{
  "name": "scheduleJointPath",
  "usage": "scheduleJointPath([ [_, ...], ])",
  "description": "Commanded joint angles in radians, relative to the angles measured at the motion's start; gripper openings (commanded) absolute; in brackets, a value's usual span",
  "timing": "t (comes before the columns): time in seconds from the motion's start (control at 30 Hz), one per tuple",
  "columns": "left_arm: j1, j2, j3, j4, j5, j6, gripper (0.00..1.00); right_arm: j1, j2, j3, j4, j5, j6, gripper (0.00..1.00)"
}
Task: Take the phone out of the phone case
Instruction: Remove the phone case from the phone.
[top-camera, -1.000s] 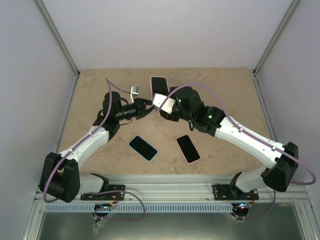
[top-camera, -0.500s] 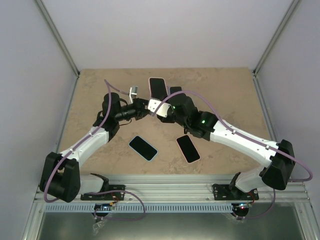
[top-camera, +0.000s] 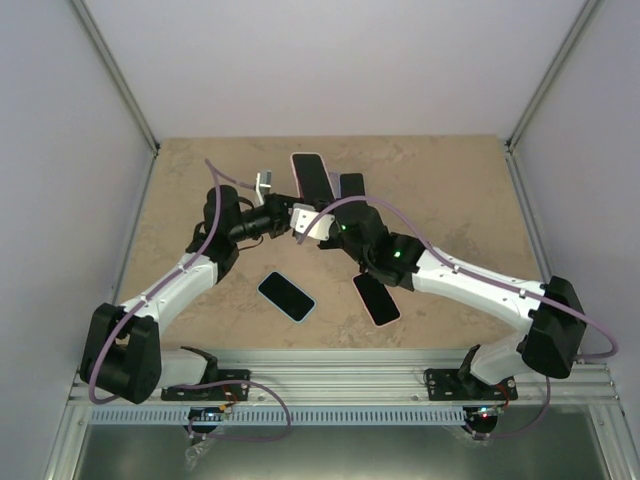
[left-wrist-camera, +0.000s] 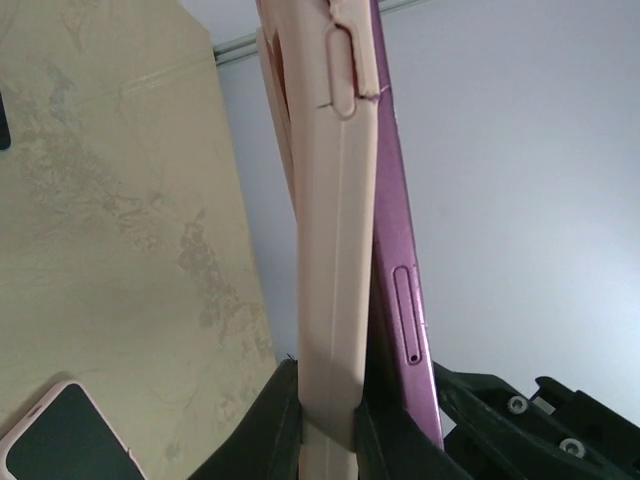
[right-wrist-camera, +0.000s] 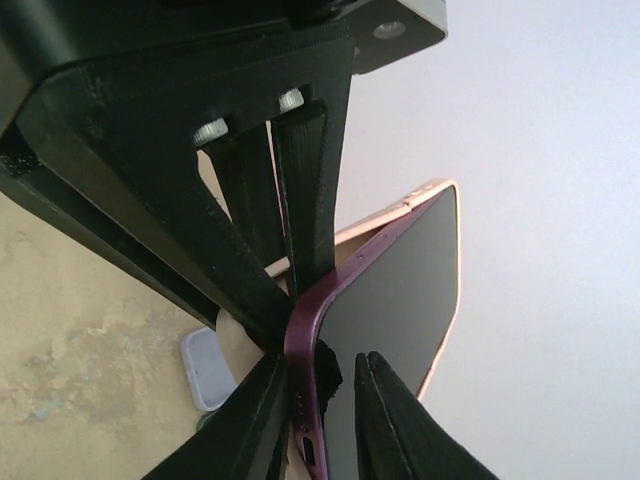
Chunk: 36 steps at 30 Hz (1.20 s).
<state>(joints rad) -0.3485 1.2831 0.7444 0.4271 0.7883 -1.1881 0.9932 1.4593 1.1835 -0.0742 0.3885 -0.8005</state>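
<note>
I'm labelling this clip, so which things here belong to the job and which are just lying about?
Job:
pink case
purple phone, partly out of it

Lying about:
blue-cased phone
pink-edged phone
dark phone at the back

Left phone (top-camera: 286, 296) and right phone (top-camera: 377, 298) lie on table (top-camera: 450, 190), seemingly before raised phone (top-camera: 311, 177).

The phone case (left-wrist-camera: 335, 250) looks matt rubber, the phone (left-wrist-camera: 392, 230) glossy metal.

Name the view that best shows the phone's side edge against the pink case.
Left wrist: the purple phone edge and pink case run side by side, close up. Right wrist shows its lower corner and screen; top external shows only its screen, small.
</note>
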Motion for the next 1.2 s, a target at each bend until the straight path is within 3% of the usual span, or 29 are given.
scheduleJointPath([
  [0.0,-0.014,-0.04,0.0,0.131,0.126,-0.003,0.0,-0.033,0.033,-0.035,0.067,0.175,-0.046,0.19],
  [0.23,-0.013,-0.03,0.001,0.156,0.138,-0.026,0.0,-0.033,0.03,-0.089,0.216,0.229,-0.126,0.12],
  [0.5,-0.036,-0.034,-0.003,0.174,0.161,-0.021,0.0,-0.032,0.035,-0.124,0.26,0.213,-0.15,0.21],
  [0.93,-0.042,-0.022,-0.001,0.129,0.152,0.025,0.0,-0.033,0.017,-0.107,0.253,0.206,-0.145,0.13],
  [1.17,-0.045,-0.027,-0.001,0.155,0.17,0.002,0.0,-0.033,0.02,-0.134,0.323,0.205,-0.196,0.18],
])
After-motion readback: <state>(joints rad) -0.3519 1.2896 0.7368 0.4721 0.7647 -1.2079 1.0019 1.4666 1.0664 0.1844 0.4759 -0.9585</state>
